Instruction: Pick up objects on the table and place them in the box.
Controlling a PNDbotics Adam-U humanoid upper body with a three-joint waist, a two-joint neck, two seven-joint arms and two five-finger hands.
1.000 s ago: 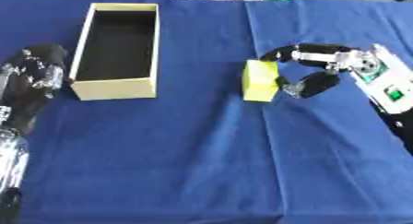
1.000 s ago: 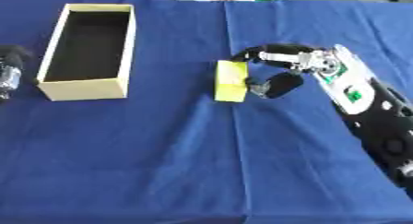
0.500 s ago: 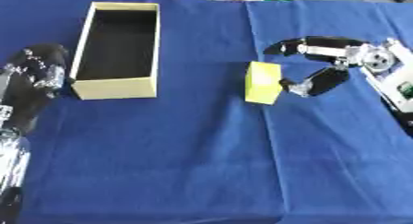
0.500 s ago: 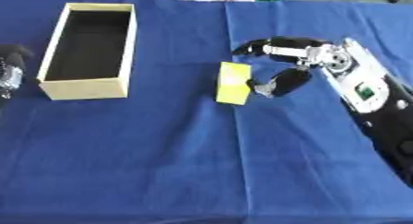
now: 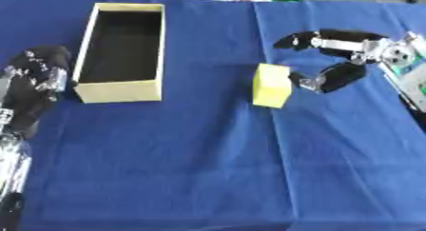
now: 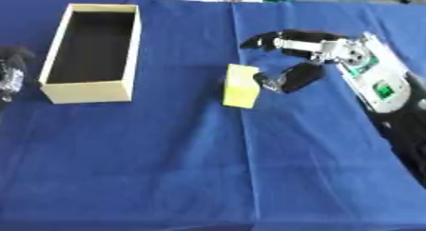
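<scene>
Block [image 5: 271,85]: yellow, standing on the cloth [image 5: 208,168], right of the box [image 5: 119,90].
Right hand [image 6: 301,59]: my fingers spread wide beside it, holding nothing.
Left hand [image 5: 35,82]: left of the box, holding nothing; how open it is, I cannot tell.
Risk: I may tip it by bumping it.

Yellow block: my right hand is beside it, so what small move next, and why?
Probably ease the right hand left and close on the yellow block. Its fingers are spread, the thumb near the block's right face, nothing gripped. The box looks empty.
</scene>
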